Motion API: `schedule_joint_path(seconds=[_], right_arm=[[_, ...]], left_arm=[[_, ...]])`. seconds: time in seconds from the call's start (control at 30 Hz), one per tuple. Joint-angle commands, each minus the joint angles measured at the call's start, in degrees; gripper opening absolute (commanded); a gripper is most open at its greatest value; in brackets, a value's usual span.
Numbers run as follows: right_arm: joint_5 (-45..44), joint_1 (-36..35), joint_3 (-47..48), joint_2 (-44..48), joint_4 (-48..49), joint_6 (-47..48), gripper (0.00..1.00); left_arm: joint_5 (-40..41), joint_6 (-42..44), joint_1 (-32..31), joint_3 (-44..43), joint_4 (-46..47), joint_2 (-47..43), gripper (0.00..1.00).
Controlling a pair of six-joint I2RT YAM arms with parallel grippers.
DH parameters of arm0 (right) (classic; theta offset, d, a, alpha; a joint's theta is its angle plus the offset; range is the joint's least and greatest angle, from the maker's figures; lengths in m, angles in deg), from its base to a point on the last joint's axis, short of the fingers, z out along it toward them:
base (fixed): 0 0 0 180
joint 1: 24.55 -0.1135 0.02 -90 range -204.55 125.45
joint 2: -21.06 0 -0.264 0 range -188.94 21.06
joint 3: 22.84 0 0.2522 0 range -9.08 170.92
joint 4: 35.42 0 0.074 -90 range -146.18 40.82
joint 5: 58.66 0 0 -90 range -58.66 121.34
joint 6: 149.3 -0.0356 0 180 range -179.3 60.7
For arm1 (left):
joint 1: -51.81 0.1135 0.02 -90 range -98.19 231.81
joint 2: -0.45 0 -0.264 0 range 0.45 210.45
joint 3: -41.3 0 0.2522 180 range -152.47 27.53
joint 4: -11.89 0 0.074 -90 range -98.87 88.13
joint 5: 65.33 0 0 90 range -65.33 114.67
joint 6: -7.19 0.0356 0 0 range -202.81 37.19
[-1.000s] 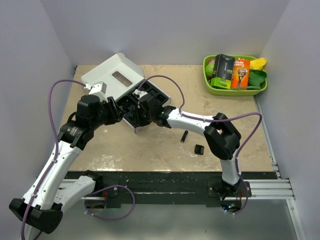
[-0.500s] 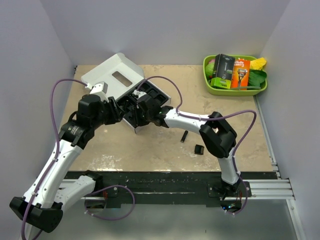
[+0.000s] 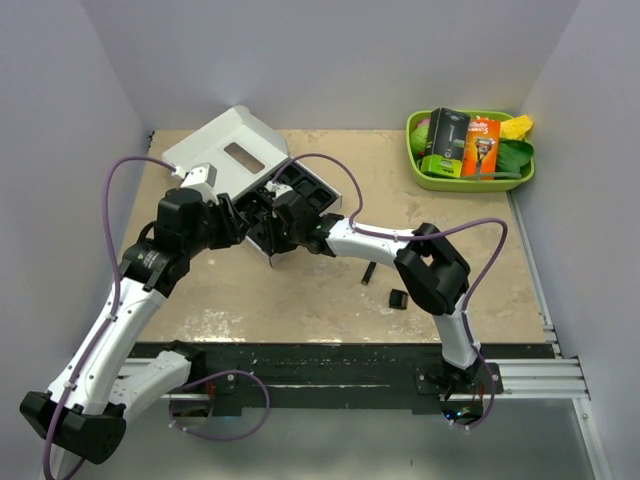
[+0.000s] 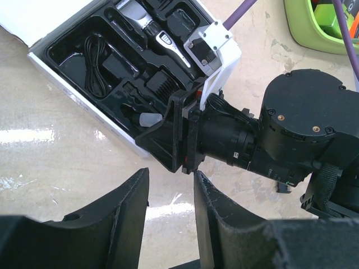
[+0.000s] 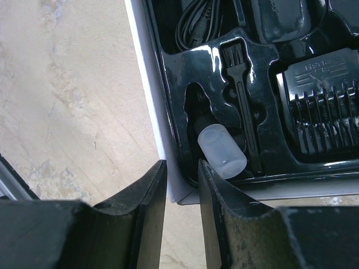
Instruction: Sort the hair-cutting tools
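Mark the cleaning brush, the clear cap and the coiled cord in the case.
cleaning brush point(image 5: 242, 112): right wrist view, middle of its handle.
clear cap point(image 5: 220, 150): right wrist view, its side wall.
coiled cord point(image 4: 92, 59): left wrist view, its loops.

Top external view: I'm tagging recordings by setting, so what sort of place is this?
Probably a robot test cell in a lab, not a salon: plain grey walls box in a tan table, the left arm and right arm are fixed at its near edge, and a green tray holds packaged razors.
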Motion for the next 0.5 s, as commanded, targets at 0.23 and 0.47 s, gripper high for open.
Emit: schedule_joint_path(seconds=[0.23,0.47], right_arm=[[0.3,-0.5,2.8,6.6,-3.4,0.7,0.35],[-4.6,-0.3,5.5,8.0,-6.5,1.6,0.38]], left_arm=[[-0.5,0.5,0.3,0.4,3.2,0.3,0.43],[-0.6,0.4,0.3,0.6,3.1,0.0,0.43]])
